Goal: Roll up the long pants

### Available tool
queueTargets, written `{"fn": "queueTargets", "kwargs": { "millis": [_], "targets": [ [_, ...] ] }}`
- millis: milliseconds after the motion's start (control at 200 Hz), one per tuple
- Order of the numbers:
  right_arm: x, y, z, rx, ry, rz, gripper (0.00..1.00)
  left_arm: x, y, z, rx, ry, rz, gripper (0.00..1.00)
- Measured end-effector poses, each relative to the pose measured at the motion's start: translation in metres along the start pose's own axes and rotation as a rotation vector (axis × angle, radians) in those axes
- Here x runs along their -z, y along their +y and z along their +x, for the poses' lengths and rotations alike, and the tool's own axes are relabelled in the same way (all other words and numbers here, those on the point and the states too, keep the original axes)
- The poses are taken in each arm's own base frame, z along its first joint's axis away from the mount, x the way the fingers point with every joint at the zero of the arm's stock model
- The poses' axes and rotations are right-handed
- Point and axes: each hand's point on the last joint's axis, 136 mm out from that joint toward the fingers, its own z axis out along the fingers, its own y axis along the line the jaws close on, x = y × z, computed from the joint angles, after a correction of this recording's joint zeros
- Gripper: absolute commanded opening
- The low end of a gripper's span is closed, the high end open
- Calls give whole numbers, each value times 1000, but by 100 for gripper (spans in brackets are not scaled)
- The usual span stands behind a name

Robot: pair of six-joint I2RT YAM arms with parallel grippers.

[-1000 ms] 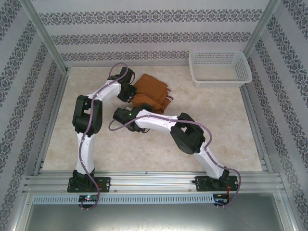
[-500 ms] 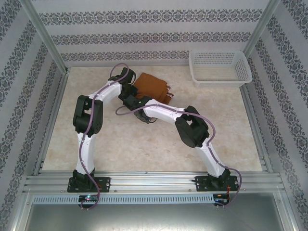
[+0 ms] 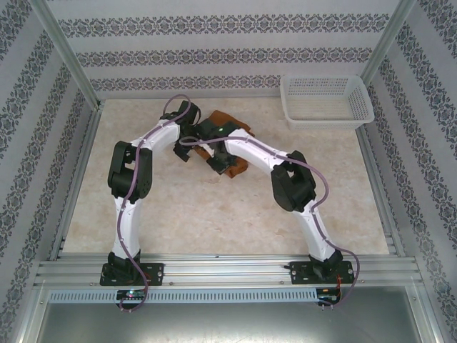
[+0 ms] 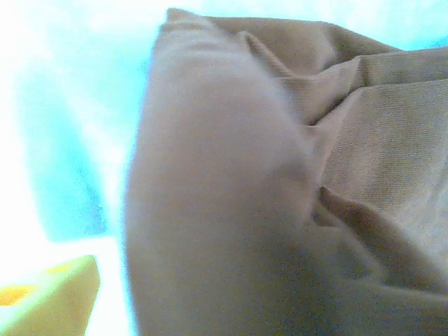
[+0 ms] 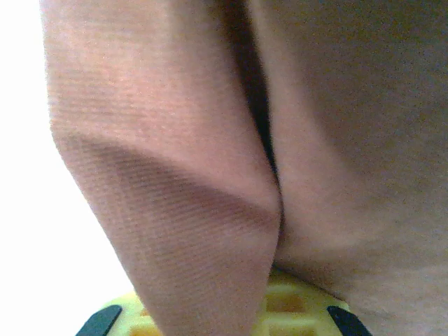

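The long pants (image 3: 230, 118) lie bunched at the back middle of the table, rust-brown and mostly covered by both arms. My left gripper (image 3: 191, 137) sits at their left edge. In the left wrist view a thick fold of the pants (image 4: 231, 196) bulges right in front of the camera; one yellow finger (image 4: 52, 294) shows far out at the lower left, and cloth hides the other. My right gripper (image 3: 218, 161) is on the near side of the bundle. In the right wrist view the pants (image 5: 182, 175) drape over its yellow fingers (image 5: 297, 308), which sit together at bottom centre.
A white mesh basket (image 3: 326, 100) stands at the back right corner. The beige table (image 3: 214, 214) is open in front of the bundle. Aluminium frame posts and patterned walls enclose the back and sides.
My right gripper has turned and closed on the near edge of the pants. The bundle looks smaller. The left arm has stayed put.
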Motion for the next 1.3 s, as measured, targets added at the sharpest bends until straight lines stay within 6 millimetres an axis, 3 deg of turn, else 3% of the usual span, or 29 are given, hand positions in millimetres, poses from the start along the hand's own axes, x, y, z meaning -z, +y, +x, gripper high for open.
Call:
{"fn": "queueTargets", "kwargs": {
  "millis": [445, 894, 934, 1044, 1119, 1199, 1304],
  "targets": [
    [9, 7, -1, -395, 2, -615, 0, 41, -11, -4, -35, -45, 41, 100],
    [14, 8, -12, -580, -9, -892, 0, 100, -25, -24, -38, -145, 118, 100],
    [16, 6, -14, -588, -16, -907, 0, 108, -23, -22, -38, -149, 126, 95],
    [20, 5, -17, -609, -19, -938, 0, 122, -16, -16, -40, -153, 139, 62],
    [22, 6, -19, -616, -17, -950, 0, 125, -14, -13, -52, -154, 144, 50],
    [22, 7, -19, -618, -16, -956, 0, 119, -16, -12, -56, -149, 156, 44],
    [22, 7, -19, -617, -15, -956, 0, 102, -28, -11, -68, -137, 192, 48]
  ]
}}
